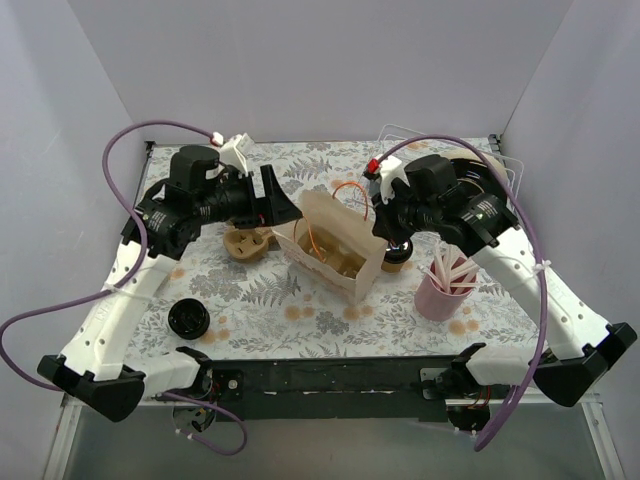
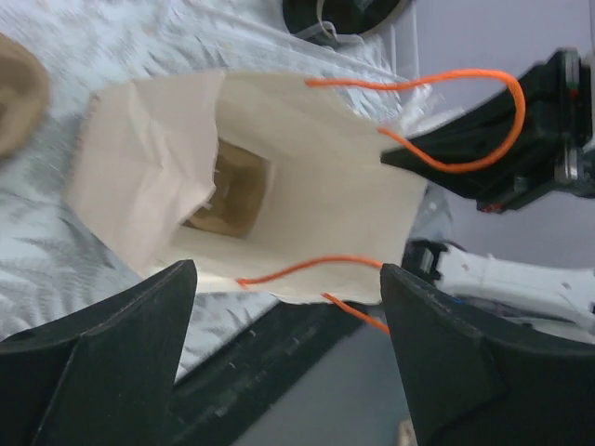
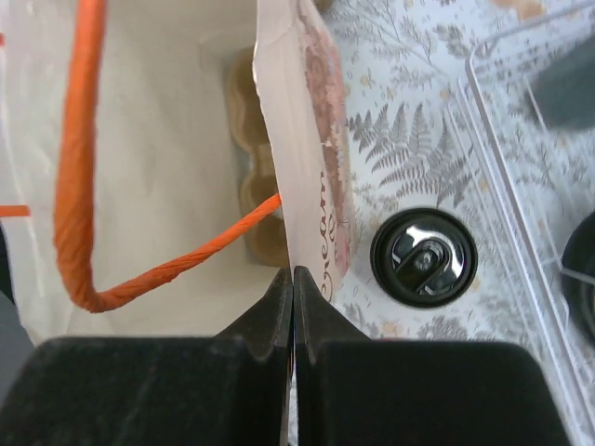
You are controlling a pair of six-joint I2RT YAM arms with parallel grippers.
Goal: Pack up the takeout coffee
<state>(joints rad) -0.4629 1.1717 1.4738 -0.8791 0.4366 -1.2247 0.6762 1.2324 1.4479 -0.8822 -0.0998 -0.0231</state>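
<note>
Right wrist view puts the coffee (image 3: 424, 257) on the table (image 3: 409, 111) just outside the bag (image 3: 167, 139), upright and lidded, close to the wall the right claw (image 3: 293, 279) is pinching. That claw is closed tight on the thin paper edge and nothing else.

The left claw (image 2: 288, 274) stands wide open over the bag's mouth from the other side. It holds nothing, and I can't tell whether its fingers brush the paper.

The trouble I'd expect is the bag itself. It is held by one narrow pinch of paper, so a tug from the right arm could tear the rim or tip the bag against the cup and knock it over. If that claw lets go to fetch the coffee, the mouth may sag shut.

The orange handles (image 2: 446, 121) loop loose across the opening, and a cup coming down could catch on one. A carrier (image 2: 237, 190) already sits at the bottom, so a cup lowered off-centre might land on its rim and lean. The coffee also sits under the right arm, awkward for the left to reach.
</note>
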